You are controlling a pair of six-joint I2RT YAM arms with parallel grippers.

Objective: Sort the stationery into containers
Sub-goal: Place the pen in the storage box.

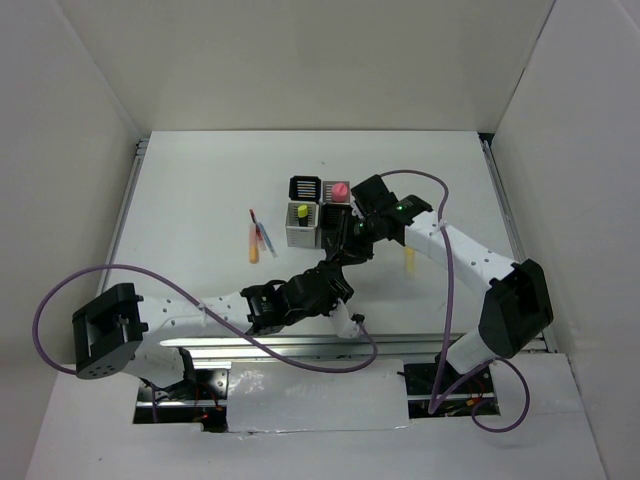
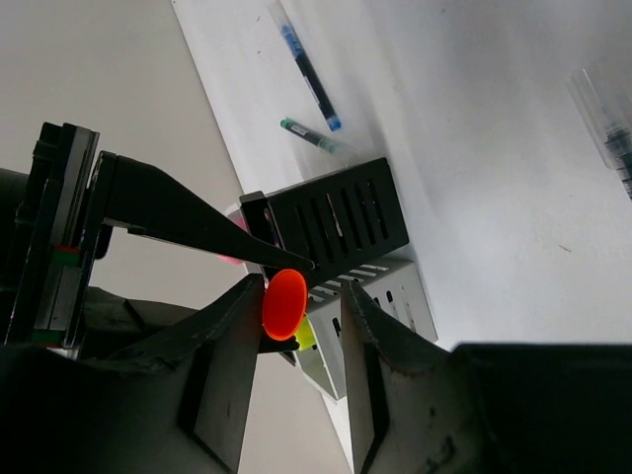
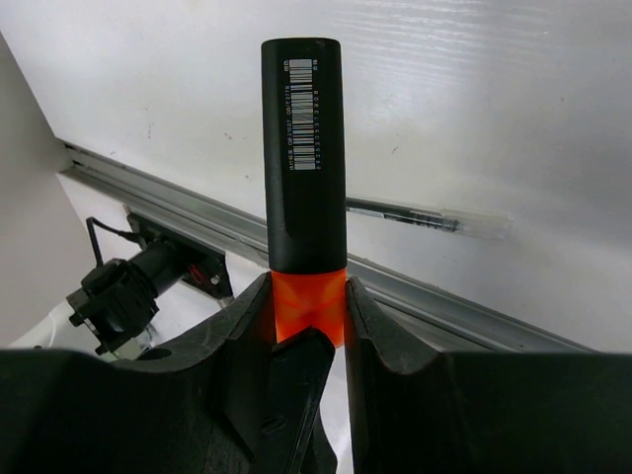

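- highlighter [image 3: 302, 148]: smooth matt black plastic barrel with a white printed barcode; the orange section is bright, slightly glossy plastic.
- right claw [image 3: 308, 296]: matt black plastic, faintly grainy.
- black container [image 2: 341, 222]: smooth slatted plastic with a dull sheen.
- grey container [image 2: 400, 296]: satin finish; plastic or metal, unclear.
- pen [image 2: 308, 74]: clear glossy plastic shell.
- bench [image 2: 494, 217]: white, smooth, with a slight sheen.
- rail [image 3: 444, 301]: bare, brushed-looking metal.

Bright, diffuse overhead light; I note soft shadows on the table [image 1: 200, 190]. Wrist views blur the near fingers [image 3: 237, 365]; the orange highlighter [image 3: 304, 188] is sharp.
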